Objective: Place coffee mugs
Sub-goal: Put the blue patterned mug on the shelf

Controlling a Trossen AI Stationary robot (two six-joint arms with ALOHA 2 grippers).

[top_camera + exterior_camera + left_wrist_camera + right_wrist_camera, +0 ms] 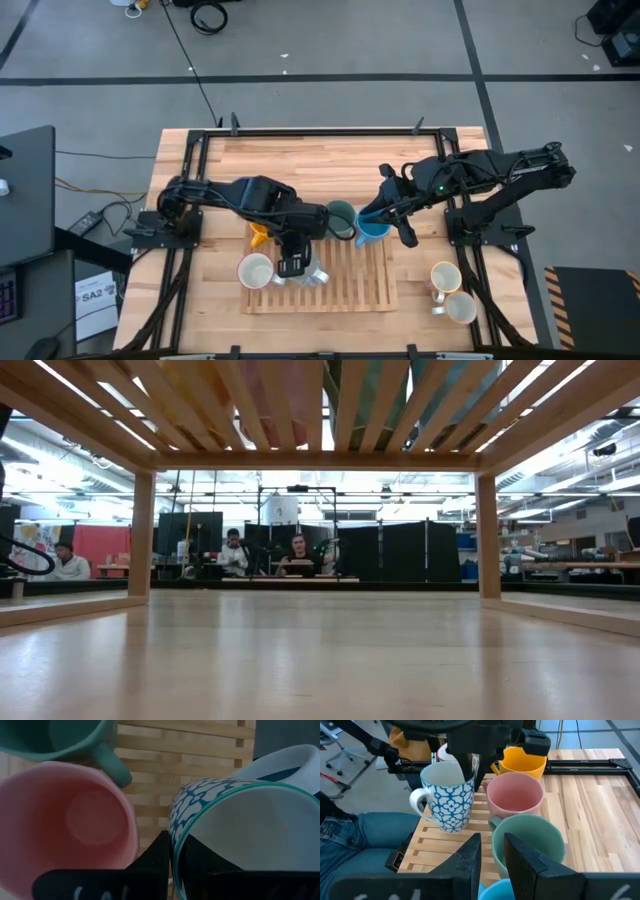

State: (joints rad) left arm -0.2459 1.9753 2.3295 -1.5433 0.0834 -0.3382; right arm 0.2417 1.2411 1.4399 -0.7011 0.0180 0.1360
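Left gripper (292, 262) sits over the slatted wooden rack (350, 285) at the table's six o'clock, and the right wrist view shows its fingers (468, 766) pinched on the rim of the blue-patterned white mug (448, 795), one inside, one outside. Tucked tight by that mug is the pink mug (514, 795), with the orange mug (520, 764) behind it and the green mug (530, 845) in front, nearest the right arm. Right gripper (385, 222) hovers at the rack's one o'clock corner over the blue mug (372, 232), jaws narrowly parted above its rim. A white mug (255, 271) rests at the rack's nine o'clock edge; two cream mugs (452, 292) wait at four o'clock on the table (330, 160).
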